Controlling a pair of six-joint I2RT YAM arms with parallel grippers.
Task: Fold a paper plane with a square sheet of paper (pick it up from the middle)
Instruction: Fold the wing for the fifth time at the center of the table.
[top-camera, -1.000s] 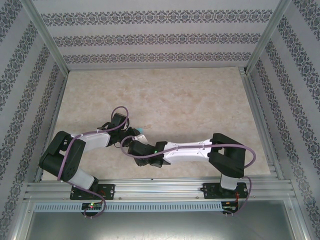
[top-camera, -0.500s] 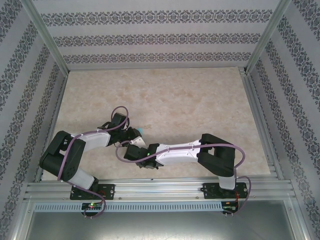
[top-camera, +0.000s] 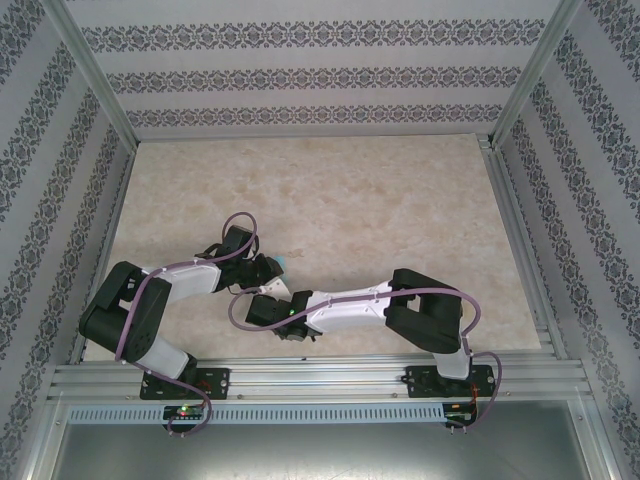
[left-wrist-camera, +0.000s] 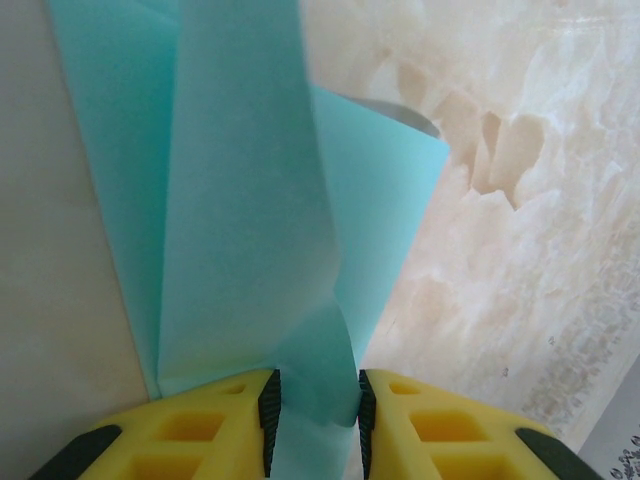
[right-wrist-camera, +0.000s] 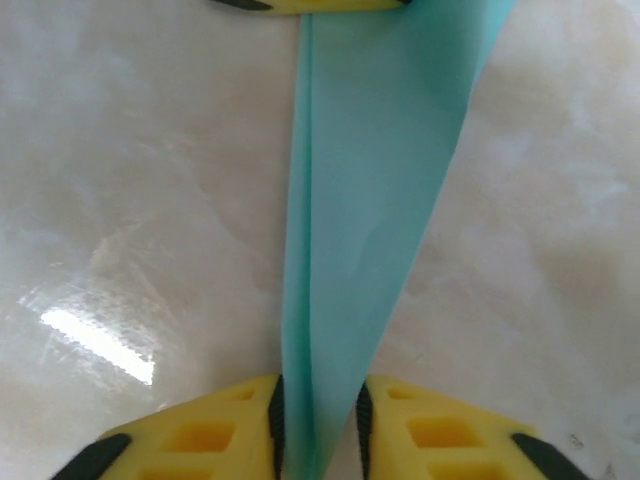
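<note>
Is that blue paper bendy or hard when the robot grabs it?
Probably bendy: in the left gripper the paper curls at one loose flap. The folded layers likely stiffen it a bit, since it stretches straight from the right gripper. It looks thin and light, and could tear if both pulled hard.

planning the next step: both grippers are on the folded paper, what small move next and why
Probably draw the right gripper slowly back along the crease while the left gripper holds: both are still part open around the folded turquoise paper, which spans between them.
</note>
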